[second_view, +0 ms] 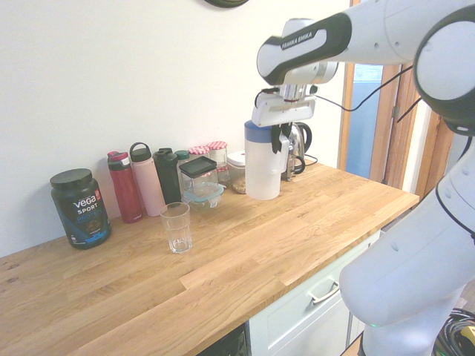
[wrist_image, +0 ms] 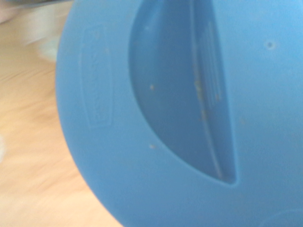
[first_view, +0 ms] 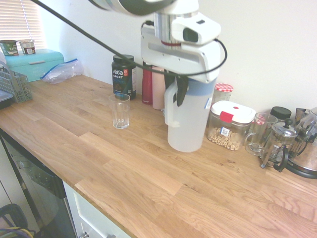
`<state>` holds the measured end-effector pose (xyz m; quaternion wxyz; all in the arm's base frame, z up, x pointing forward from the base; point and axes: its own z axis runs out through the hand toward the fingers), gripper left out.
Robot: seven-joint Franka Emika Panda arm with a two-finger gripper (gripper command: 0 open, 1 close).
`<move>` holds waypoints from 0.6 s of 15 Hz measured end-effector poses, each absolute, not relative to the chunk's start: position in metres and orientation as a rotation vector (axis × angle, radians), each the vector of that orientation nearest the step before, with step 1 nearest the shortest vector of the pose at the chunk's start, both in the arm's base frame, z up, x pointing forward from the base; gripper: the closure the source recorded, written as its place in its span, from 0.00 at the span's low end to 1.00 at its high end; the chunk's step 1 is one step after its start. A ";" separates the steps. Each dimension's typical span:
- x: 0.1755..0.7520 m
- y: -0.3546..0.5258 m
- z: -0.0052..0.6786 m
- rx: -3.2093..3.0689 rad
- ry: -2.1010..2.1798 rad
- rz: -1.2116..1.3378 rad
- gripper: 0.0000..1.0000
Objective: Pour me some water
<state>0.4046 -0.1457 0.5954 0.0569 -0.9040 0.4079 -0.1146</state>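
- One French press [first_view: 278,144] was nearest in the first exterior view, right side of the table [first_view: 148,171].
- Next up, the white pitcher [first_view: 186,126] with its blue lid [wrist_image: 104,165], upright; couldn't tell if its base touched the table.
- Jaws [first_view: 180,96] were closed on the pitcher's handle [first_view: 170,116].
- Cereal container [first_view: 229,128] sat just beside the pitcher.
- Clear glass [first_view: 120,113] stood upright, apart from the pitcher.
- Black Vega tub [first_view: 124,79] was behind the glass.
- Way back: a teal box [first_view: 37,64] with two small tubs [first_view: 19,47] on top.
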 end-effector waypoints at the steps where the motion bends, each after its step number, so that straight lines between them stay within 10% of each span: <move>1: 0.402 -0.135 0.608 -2.769 1.148 -0.343 1.00; 9: 0.430 -0.038 0.630 -3.035 0.448 -0.331 1.00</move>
